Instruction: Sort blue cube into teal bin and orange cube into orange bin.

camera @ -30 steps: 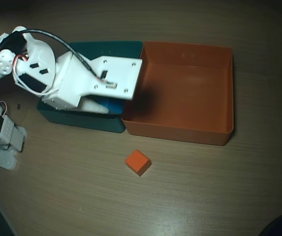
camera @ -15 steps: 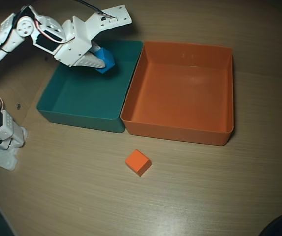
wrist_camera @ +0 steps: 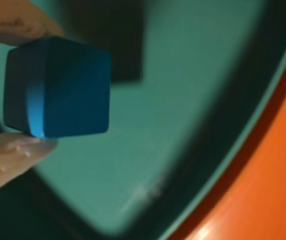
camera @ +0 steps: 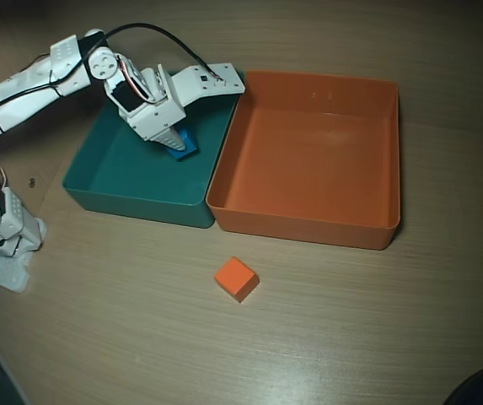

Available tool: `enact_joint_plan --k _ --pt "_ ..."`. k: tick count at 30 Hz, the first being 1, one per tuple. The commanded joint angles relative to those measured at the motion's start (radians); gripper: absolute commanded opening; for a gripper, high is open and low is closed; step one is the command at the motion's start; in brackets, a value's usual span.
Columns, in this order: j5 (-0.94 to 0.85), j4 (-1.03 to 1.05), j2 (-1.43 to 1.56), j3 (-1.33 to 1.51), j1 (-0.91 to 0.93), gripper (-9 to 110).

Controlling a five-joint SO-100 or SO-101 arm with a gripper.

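Observation:
My gripper reaches over the teal bin from the upper left and is shut on the blue cube. In the wrist view the blue cube sits clamped between the two fingers of the gripper, held above the teal bin's floor, where it casts a dark shadow. The orange bin stands right beside the teal one and holds nothing; its wall fills the wrist view's lower right corner. The orange cube lies on the table in front of the bins.
The arm's base stands at the left edge of the wooden table. A dark object pokes in at the bottom right corner.
The gripper, still holding the blue cube, has swung from the teal bin's far edge down into the bin, closer to its floor. The orange cube has not moved.

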Motion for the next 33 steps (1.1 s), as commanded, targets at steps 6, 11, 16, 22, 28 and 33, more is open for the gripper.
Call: enact_joint_plan --k 6,11,16,22,28,33 --pt "0.008 -0.014 0.026 -0.066 -0.002 14" --pt "0.006 -0.014 0.04 -0.067 0.006 31" --pt "0.008 -0.014 0.043 -0.083 0.014 35" --pt "0.009 0.002 0.114 -0.083 0.028 33" --pt "0.011 0.002 0.284 -0.081 0.123 13" --pt "0.012 0.002 0.385 -0.078 0.296 -7"
